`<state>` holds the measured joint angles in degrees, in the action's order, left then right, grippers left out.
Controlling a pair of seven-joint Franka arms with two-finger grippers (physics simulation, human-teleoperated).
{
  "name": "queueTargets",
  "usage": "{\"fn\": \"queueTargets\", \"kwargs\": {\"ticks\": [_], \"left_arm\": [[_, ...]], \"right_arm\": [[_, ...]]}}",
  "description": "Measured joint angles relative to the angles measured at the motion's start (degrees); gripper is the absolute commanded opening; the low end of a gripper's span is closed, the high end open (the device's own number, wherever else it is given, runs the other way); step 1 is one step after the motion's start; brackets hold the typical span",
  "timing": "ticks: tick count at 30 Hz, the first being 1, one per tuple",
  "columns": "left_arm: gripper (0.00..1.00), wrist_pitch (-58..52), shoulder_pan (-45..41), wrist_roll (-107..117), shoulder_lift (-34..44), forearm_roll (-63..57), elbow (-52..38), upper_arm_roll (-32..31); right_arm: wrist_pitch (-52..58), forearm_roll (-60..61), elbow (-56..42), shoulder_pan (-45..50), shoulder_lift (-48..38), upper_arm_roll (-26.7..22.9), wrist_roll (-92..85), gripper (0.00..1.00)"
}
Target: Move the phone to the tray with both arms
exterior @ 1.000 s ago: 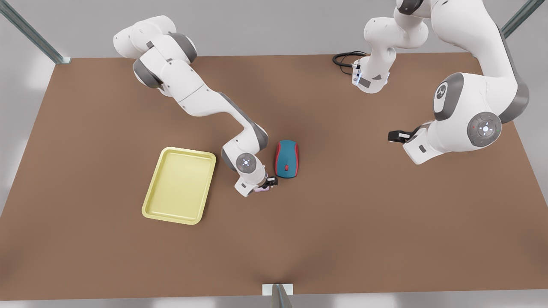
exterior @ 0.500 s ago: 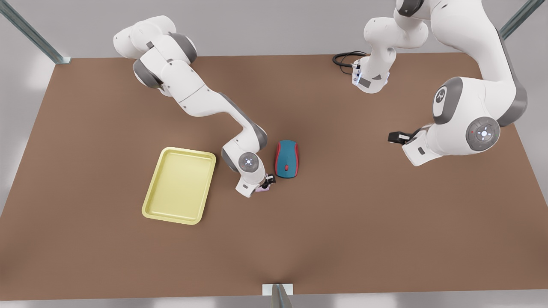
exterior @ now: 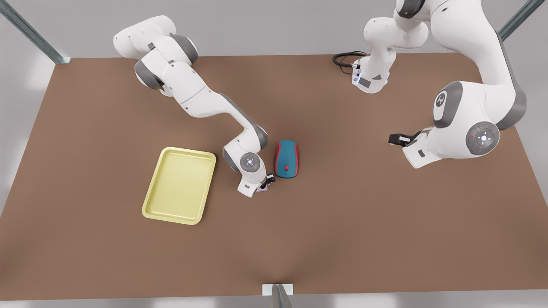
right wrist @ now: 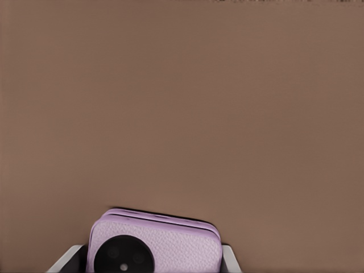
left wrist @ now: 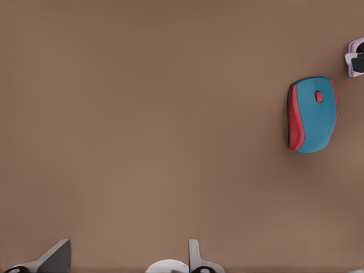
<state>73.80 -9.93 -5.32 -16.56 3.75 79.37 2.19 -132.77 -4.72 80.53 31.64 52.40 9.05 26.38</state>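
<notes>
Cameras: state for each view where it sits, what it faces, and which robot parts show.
Front view: high above the table, looking down; both arms, the tray, the mouse.
Left wrist view: on the waiting arm at the front view's right, facing the table and the mouse; open left gripper fingertips show.
Right wrist view: close over the phone, gripped by the right gripper beside the tray.
Shared: front and left wrist views both show mouse and phone.

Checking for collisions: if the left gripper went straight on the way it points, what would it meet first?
Probably bare table; the left gripper aims well clear of the mouse.
</notes>
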Motion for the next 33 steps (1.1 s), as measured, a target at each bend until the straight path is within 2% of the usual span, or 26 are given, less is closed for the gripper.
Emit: {"fn": "queueTargets", "kwargs": {"ticks": [3,7,10,12,17,18,19,22,26,28,29,31,33], "left_arm": [[1.0,0.0,0.0,-0.1,-0.1,0.0,0.0,0.0],[1.0,0.1,0.0,-0.3,-0.1,0.0,0.0,0.0],[1.0,0.2,0.0,-0.4,-0.1,0.0,-0.1,-0.1],[1.0,0.3,0.0,-0.5,0.0,0.0,-0.1,-0.1],[1.0,0.4,0.0,-0.6,0.0,0.1,-0.1,-0.1],[1.0,0.4,0.0,-0.6,0.0,0.1,-0.3,-0.1],[1.0,0.4,0.0,-0.7,0.1,0.1,-0.8,-0.2],[1.0,0.3,0.0,-0.7,0.3,0.0,-2.9,-0.4],[1.0,-0.1,0.0,-0.5,2.9,0.0,-4.9,-0.5],[1.0,-0.4,0.0,-0.4,3.6,-0.2,-5.3,-0.3],[1.0,-0.5,0.0,-0.4,3.8,-0.2,-5.4,-0.2],[1.0,-0.6,0.0,-0.1,4.1,-0.4,-5.2,-0.2],[1.0,0.6,-0.1,0.5,5.1,-2.0,-3.6,-0.3]], "right_arm": [[0.0,0.2,0.0,0.0,-0.1,0.0,-0.5,0.76],[0.2,0.4,-0.5,-0.4,-1.0,0.0,-1.2,0.73],[2.7,0.5,-0.1,-5.5,-6.2,0.0,-2.1,0.74],[4.5,0.6,5.1,-11.5,-11.5,0.1,-3.4,0.74],[3.9,0.6,25.4,-25.2,-24.2,0.1,-8.7,0.75],[2.8,0.6,28.9,-26.7,-25.1,0.1,-9.9,0.76],[1.5,0.6,31.8,-28.0,-25.5,0.1,-11.0,1.0],[-1.3,0.3,35.6,-28.5,-24.5,0.1,-13.9,1.0],[-2.0,0.2,30.9,-29.3,-24.0,0.0,-16.9,1.0],[1.6,0.2,26.7,-30.9,-30.1,-0.1,-18.2,1.0],[4.5,0.2,23.6,-31.5,-33.7,-0.1,-18.8,1.0],[13.6,0.3,10.8,-32.1,-37.6,-0.1,-19.8,1.0],[22.6,1.0,3.6,-31.8,-38.7,-3.9,-20.8,1.0]]}}
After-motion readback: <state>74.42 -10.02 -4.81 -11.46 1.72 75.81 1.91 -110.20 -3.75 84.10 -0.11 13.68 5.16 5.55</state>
